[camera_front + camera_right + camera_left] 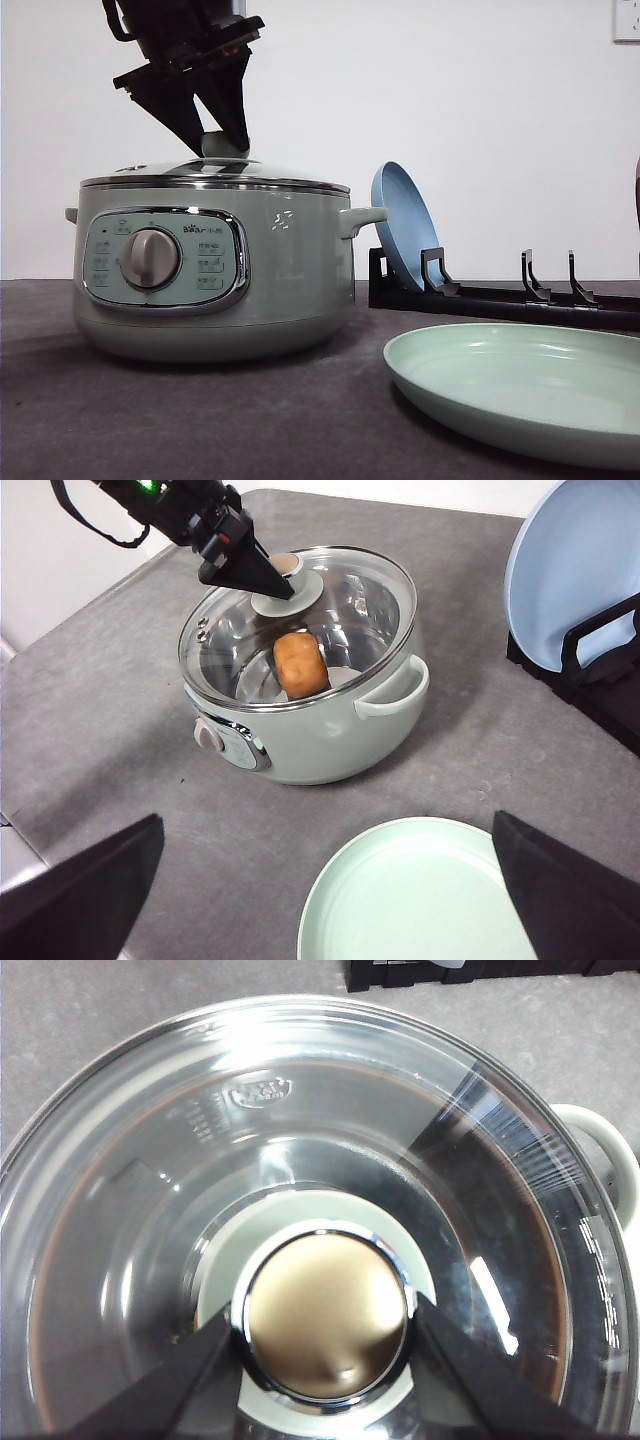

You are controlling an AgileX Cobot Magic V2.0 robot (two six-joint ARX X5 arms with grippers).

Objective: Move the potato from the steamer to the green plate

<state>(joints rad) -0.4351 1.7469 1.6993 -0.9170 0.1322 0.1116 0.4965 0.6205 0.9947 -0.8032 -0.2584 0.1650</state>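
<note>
Potato [301,664] is seen through the glass lid [340,610], lying inside the steamer [210,265], which is still covered. The lid knob [325,1316] is bracketed by the left gripper [325,1350], fingers at either side; a firm hold cannot be confirmed. The right gripper [330,900] is held open above the green plate [420,895]. Lifting the lid is judged the next need. A grey table [120,710], white wall [450,80], and blue plate [403,225] in a black rack [510,298] are shown.

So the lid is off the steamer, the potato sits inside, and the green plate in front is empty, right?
Not quite: the glass lid is on the steamer, with the left claw around its knob, as the right wrist view shows. The potato is inside, and the green plate is empty.
</note>
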